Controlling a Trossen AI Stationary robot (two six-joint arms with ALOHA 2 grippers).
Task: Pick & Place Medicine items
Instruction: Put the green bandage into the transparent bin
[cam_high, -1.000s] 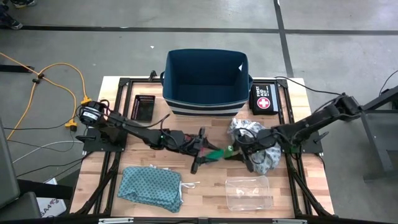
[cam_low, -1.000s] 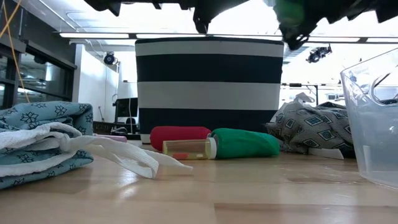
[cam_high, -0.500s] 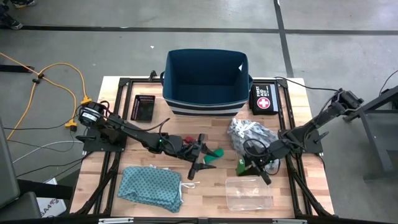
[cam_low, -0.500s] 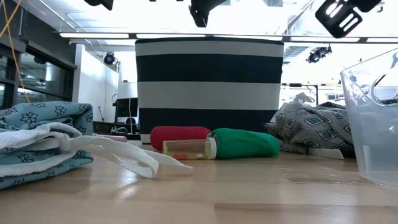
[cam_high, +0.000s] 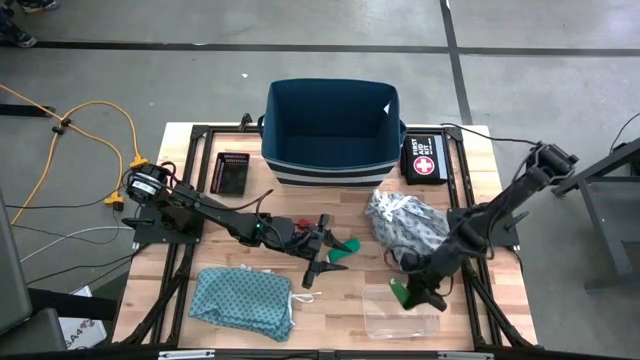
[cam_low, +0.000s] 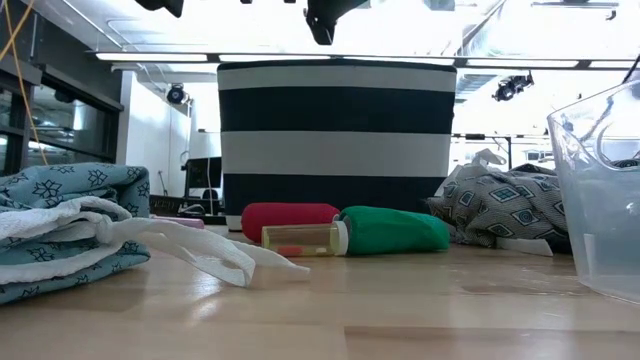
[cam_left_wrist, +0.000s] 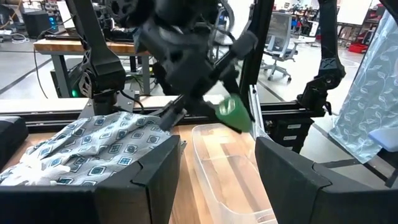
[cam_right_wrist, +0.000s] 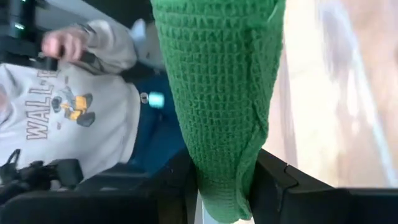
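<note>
Taking the blue bin (cam_high: 332, 125) at the back middle of the table (cam_high: 185, 140) as my marker, I count from my left side across. One small dark tray (cam_high: 232, 172) sits just left of the bin. Well in front of the bin on the left lies one teal patterned cloth (cam_high: 243, 298). My left gripper (cam_high: 322, 247) hangs in front of the bin, a little left of its middle, fingers spread apart with nothing between them.

Just under and beside that gripper, in front of the bin, lie three medicine pieces close together: one red-pink tube (cam_low: 290, 217), one small orange vial (cam_low: 303, 238) in front of it and touching the next piece, and one green tube (cam_low: 394, 229). I cannot make out any thin clear sticks.

Right of those, in front of the bin's right corner, is one grey patterned cloth (cam_high: 408, 224). One clear plastic container (cam_high: 402, 311) sits at the front edge, well in front of the bin on the right. My right gripper (cam_high: 413, 291) hovers at that container's rim, fingers closed around a second green tube (cam_right_wrist: 216, 93), which hangs over the container, so two green tubes in all. One black first aid pouch (cam_high: 424, 158) lies just right of the bin.
</note>
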